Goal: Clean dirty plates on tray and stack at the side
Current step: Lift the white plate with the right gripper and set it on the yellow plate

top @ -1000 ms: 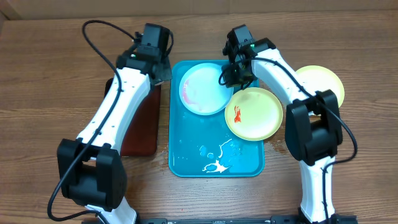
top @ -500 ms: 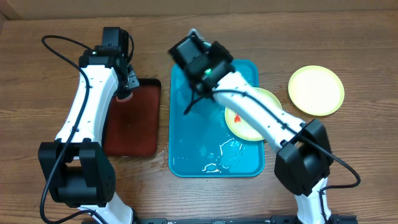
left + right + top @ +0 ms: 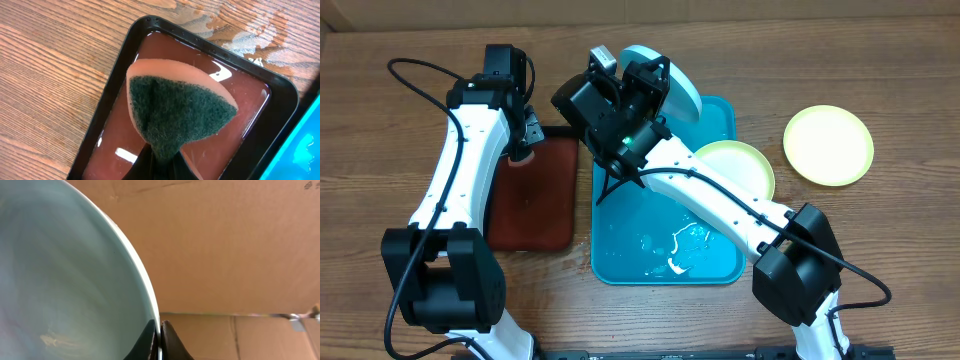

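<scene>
Low in the overhead frame lies the turquoise tray point(image 3: 620, 240), a pale yellow plate point(image 3: 742, 165) on its right rim. Upper centre, the right gripper point(image 3: 159, 336) pinches the raised white plate point(image 3: 685, 95) at its rim. Upper left, the left gripper point(image 3: 161, 162) clamps a sponge point(image 3: 180, 112) over the dark red tray point(image 3: 535, 200).

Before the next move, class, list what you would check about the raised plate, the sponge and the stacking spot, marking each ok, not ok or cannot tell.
1. Right pincer grips the white plate: ok, closed on its rim.
2. White plate off the turquoise tray: ok, held tilted above its far end.
3. Left pincer holds the sponge: ok, over the dark red tray.
4. White plate free of red smears: cannot tell, its face is blurred.
5. Stacking spot ready: ok, a yellow plate lies on the table beside the tray.
6. Second yellow plate on the tray clean: cannot tell, the arm covers part.
</scene>
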`<move>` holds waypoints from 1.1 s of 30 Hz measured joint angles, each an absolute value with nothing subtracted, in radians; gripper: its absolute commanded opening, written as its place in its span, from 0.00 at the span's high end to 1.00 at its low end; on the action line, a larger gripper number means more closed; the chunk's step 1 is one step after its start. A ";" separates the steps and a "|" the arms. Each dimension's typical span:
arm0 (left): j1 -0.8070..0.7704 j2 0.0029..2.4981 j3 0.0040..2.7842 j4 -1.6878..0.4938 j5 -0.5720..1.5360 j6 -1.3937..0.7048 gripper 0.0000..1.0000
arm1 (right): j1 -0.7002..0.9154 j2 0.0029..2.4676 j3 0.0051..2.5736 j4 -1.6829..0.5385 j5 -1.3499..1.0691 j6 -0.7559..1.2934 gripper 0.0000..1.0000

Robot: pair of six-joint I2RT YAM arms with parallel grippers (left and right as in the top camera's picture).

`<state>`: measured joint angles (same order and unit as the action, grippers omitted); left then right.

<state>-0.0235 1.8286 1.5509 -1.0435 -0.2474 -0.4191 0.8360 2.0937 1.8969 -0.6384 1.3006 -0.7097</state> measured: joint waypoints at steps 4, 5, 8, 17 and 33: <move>-0.023 1.829 1.551 -1.044 -0.247 -0.419 0.96 | 0.831 2.094 1.898 -0.694 1.258 -0.657 0.96; -0.023 1.829 1.551 -1.044 -0.247 -0.419 0.96 | 0.827 2.094 1.899 -0.735 1.220 -0.629 0.96; -0.023 1.829 1.551 -1.044 -0.247 -0.419 0.96 | 0.794 2.094 1.900 -0.849 1.032 -0.543 0.96; -0.023 1.829 1.551 -1.044 -0.243 -0.419 0.96 | 0.471 2.091 1.900 -0.909 0.570 -0.110 0.96; -0.023 1.829 1.551 -1.039 -0.243 -0.419 0.96 | -0.291 2.057 1.840 -1.076 -0.181 0.028 0.96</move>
